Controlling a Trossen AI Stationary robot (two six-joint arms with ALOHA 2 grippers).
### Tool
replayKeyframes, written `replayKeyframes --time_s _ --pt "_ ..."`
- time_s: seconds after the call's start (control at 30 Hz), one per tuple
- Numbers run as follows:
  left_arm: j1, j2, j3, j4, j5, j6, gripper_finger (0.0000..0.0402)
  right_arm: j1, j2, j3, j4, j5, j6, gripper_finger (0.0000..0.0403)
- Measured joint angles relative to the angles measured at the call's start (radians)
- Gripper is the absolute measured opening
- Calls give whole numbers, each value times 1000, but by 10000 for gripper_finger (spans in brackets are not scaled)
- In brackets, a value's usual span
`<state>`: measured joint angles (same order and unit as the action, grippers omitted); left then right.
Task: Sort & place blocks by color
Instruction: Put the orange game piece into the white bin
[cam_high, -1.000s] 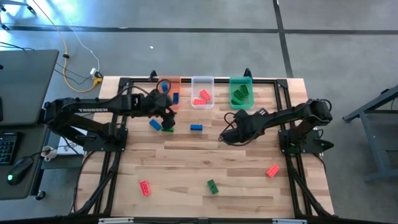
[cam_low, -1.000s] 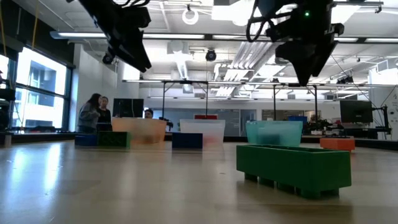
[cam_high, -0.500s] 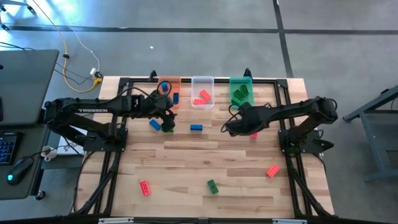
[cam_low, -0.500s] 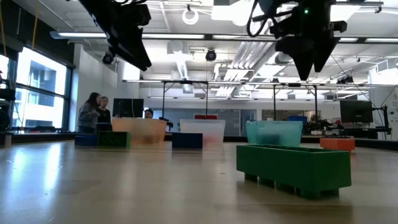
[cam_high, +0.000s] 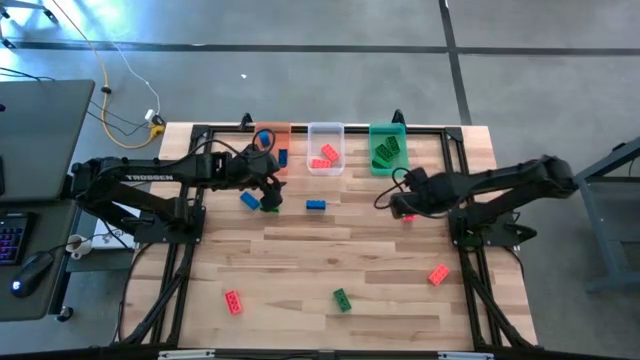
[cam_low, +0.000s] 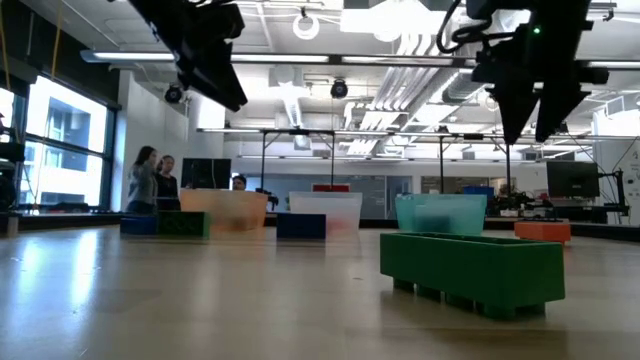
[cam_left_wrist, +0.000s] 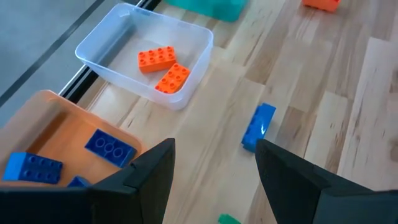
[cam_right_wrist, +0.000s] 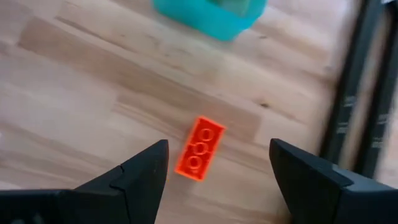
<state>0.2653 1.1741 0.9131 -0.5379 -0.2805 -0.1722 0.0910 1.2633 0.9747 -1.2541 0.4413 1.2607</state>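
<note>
**Both end effectors spread above loose bricks near the bins**

The desk (cam_high: 330, 260) is a wooden slab with a dark frame along its edges; most of its middle is bare board. At the far edge three bins stand in a row: the orange bin (cam_high: 272, 148) holds blue blocks (cam_left_wrist: 109, 148), the clear bin (cam_high: 325, 148) holds red blocks (cam_left_wrist: 163, 66), the green bin (cam_high: 387, 148) holds green ones.

The left end effector (cam_high: 268, 195) hangs just in front of the orange bin, fingers spread and empty, with a blue brick (cam_high: 249, 201) and a green brick (cam_high: 270, 208) on the boards beside it and another blue brick (cam_high: 316, 205) a little farther along.

The right end effector (cam_high: 402, 205) hangs in front of the green bin, fingers spread wide and empty, above a red brick (cam_right_wrist: 199, 149) lying flat.

Near the front edge, well apart, lie a red brick (cam_high: 233, 301), a green brick (cam_high: 342, 299) and a red brick (cam_high: 438, 274).
</note>
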Motion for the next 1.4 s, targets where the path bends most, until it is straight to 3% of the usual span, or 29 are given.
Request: replayKeyframes --time_s 0.37,0.7,1.4 --pt "0 0 0 20 7 -6 209 0 -29 -173 167 -121 154 266" --pt "0 0 0 20 8 8 209 0 -29 -327 383 -135 224 266" --pt "0 0 0 41 8 -8 209 -21 -24 -488 545 -134 258 260"
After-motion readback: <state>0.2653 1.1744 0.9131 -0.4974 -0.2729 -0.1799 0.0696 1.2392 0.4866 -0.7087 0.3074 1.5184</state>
